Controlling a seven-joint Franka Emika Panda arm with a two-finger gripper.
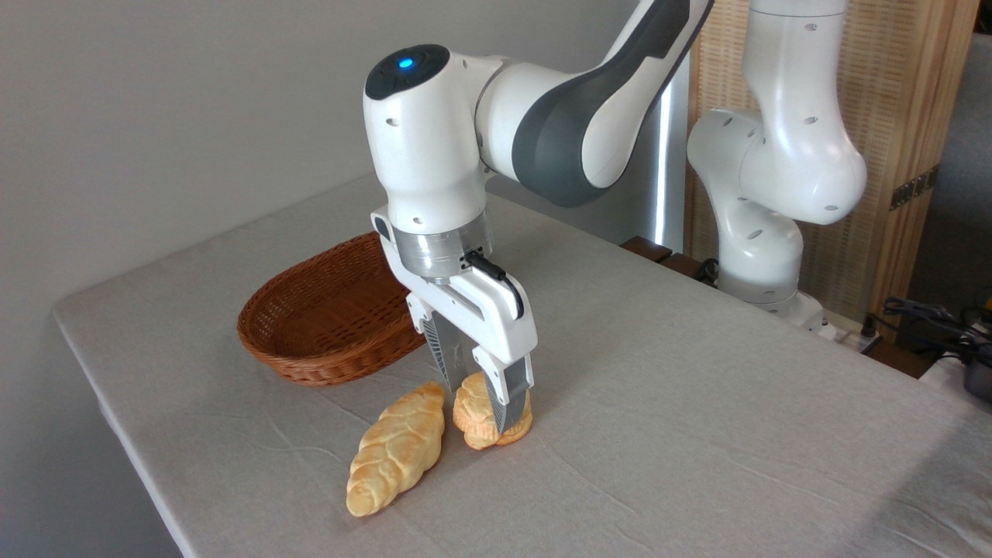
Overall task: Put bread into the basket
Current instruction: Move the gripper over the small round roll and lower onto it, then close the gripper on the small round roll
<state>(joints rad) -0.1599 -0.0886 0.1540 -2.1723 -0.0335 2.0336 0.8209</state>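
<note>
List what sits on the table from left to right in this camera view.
Wicker basket → braided loaf → round bun, lying flat with the jaws of the gripper either side of it → the arm's base at the far right.

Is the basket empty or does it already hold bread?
Empty: the basket shows only bare wicker; the bun sits on the table.

I see the small round lobed golden-orange bun (479, 422) on the grey cloth-covered table (697, 403), just right of the long braided pale-golden loaf (397, 448). Behind and left of both sits the oval reddish-brown woven wicker basket (329, 314). My white two-finger gripper (480, 391) straddles the bun from above.
</note>
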